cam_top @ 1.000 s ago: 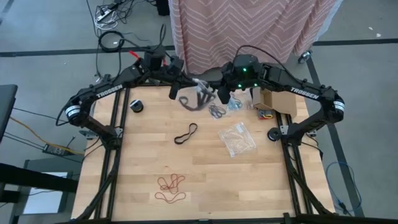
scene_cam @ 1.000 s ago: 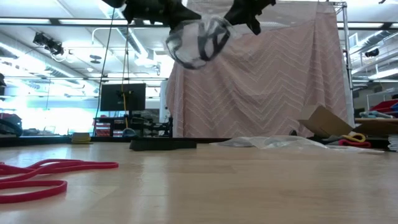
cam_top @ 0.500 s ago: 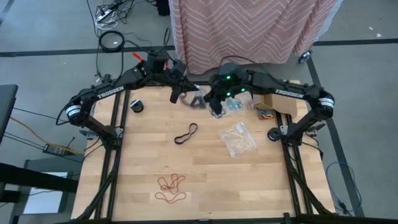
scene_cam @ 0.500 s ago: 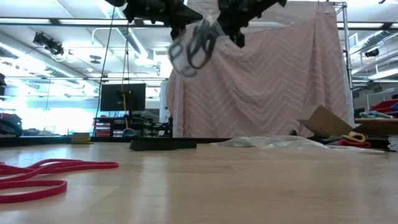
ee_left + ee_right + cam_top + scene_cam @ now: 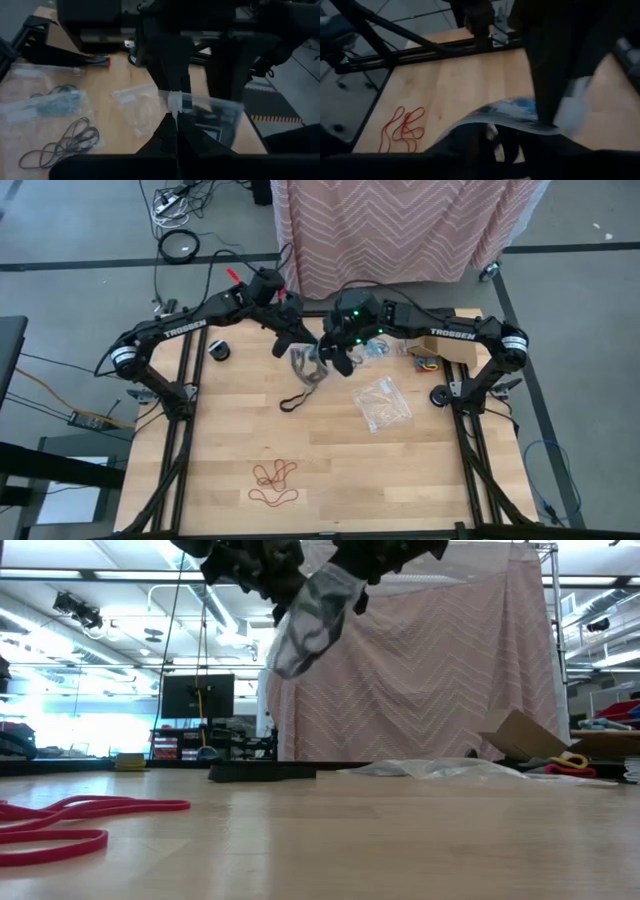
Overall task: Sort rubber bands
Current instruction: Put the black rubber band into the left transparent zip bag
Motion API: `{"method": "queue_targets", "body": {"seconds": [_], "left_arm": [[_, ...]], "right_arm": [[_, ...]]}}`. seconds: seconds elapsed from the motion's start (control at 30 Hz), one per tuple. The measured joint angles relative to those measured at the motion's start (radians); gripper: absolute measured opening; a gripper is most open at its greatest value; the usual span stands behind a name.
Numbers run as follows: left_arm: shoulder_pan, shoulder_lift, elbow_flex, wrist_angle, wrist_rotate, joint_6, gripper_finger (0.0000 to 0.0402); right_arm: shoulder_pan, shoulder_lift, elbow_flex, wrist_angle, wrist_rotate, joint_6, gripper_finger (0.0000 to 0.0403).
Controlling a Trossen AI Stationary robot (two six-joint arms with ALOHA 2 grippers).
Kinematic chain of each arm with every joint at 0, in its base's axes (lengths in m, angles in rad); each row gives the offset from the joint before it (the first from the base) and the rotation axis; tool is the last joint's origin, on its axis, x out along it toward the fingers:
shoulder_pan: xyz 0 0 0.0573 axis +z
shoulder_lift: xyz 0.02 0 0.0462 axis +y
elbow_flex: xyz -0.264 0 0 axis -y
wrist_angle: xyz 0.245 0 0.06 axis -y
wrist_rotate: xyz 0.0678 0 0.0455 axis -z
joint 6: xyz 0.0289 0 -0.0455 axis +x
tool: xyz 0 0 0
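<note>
The rubber bands lie in separate lots: a red cluster point(image 5: 274, 482) on the near part of the table, well away from both pincers, a black loop point(image 5: 298, 395) just below them, and a teal-and-dark bunch point(image 5: 376, 348) beside the right pincer, toward the cardboard box point(image 5: 445, 340). More dark bands sit inside the clear plastic bag point(image 5: 310, 615) that hangs in the air between the two pincers.

The left gripper point(image 5: 288, 338) is pressed together on the bag's upper edge. The right gripper point(image 5: 334, 360) is at the bag's other side; its fingers look parted around the plastic, though I cannot tell for sure whether they grip it. A second, flat bag point(image 5: 381, 404) lies on the wood below the right pincer.

To my eye the sorting is only partly done. Red and black sit apart by colour, but the bagged bands are not yet out, and the bunch near the box looks mixed.
</note>
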Motion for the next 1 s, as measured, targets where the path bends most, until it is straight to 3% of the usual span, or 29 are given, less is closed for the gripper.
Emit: {"method": "queue_targets", "body": {"seconds": [0.13, 0.23, 0.53, 1.0], "left_arm": [[-0.011, 0.015, -0.001, -0.003, 0.005, -0.015, 0.0000], [-0.030, 0.028, 0.000, -0.008, 0.027, -0.016, 0.0000], [-0.032, 0.031, 0.002, -0.027, 0.012, 0.006, 0.0000], [0.021, 0.022, 0.001, -0.057, 0.007, 0.031, 0.0000]], "right_arm": [[-0.007, 0.017, -0.001, 0.005, -0.028, 0.039, 0.0179], [-0.009, 0.018, -0.003, 0.005, -0.015, 0.043, 0.0193], [-0.021, 0.013, -0.001, -0.061, -0.060, 0.079, 0.0169], [-0.014, -0.057, 0.000, -0.075, 0.035, 0.084, 0.0167]]}}
